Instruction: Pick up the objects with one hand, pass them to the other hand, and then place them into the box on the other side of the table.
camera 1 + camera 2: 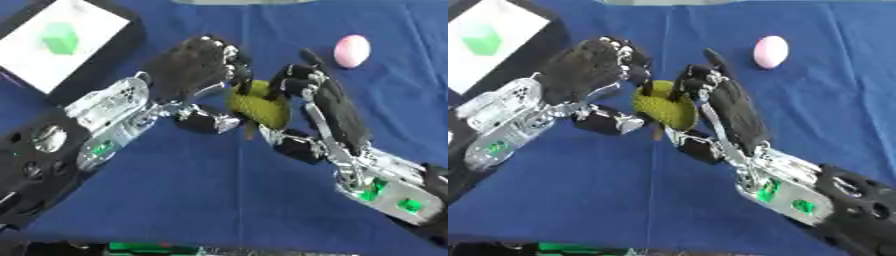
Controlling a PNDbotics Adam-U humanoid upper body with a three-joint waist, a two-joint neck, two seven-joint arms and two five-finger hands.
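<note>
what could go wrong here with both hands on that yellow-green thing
1. The yellow-green object sits between the left hand and the right hand above the blue cloth; if one lets go before the other has it, it may drop.
2. A drop could send it rolling toward the pink egg-shaped object lying nearby.
3. The box with the green cube lies far left, so the carry is long.

Two head cams, looking steeply down at the blue table [201,200] from close up.

Both eyes faced the same way, offset sideways. They shared the left hand [188,67], right hand [337,112], the yellow-green object [662,105] between them, pink egg [770,51] and box [66,42].
</note>
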